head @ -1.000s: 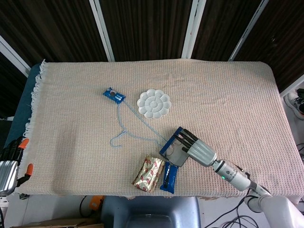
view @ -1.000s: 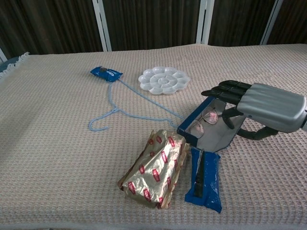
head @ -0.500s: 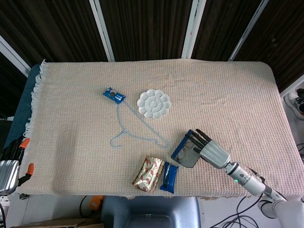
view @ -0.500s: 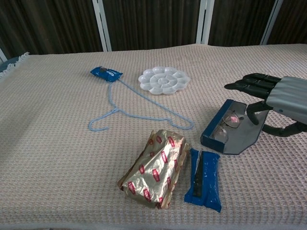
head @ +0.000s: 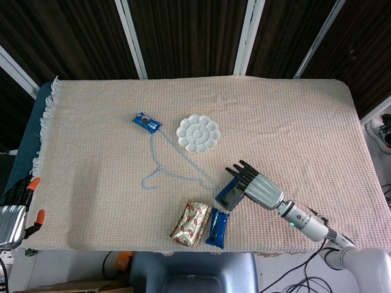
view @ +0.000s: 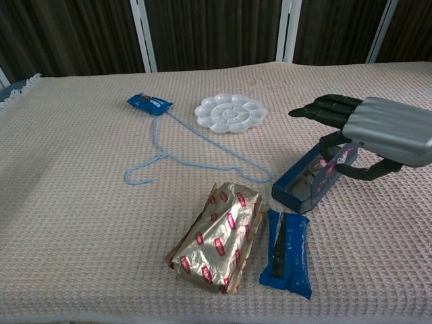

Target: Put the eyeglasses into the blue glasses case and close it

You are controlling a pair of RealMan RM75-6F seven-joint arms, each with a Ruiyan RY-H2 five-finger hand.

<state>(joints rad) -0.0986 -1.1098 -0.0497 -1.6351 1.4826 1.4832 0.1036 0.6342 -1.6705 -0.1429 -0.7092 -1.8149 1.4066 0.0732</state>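
From the head view, my right hand (head: 255, 186) sits lower right of centre, holding the lid of the blue glasses case (head: 230, 194) between thumb and fingers, swinging it shut. The case looks nearly shut from here; I cannot see the eyeglasses at all. My left hand (head: 15, 195) shows at the far left edge, off the table; I cannot tell how it is set.

In the chest view, right of centre, the case is plainly not shut: the lid stands at a slant under my fingers (view: 324, 108) and the eyeglasses (view: 316, 165) show in the gap, lying inside. My worry is a temple or rim riding high and getting pinched as the lid comes down. The other risk is the case skating on the woven cloth (view: 81, 202) toward the blue packet (view: 288, 253) and gold foil pack (view: 219, 236) just beside it, since nothing braces it.
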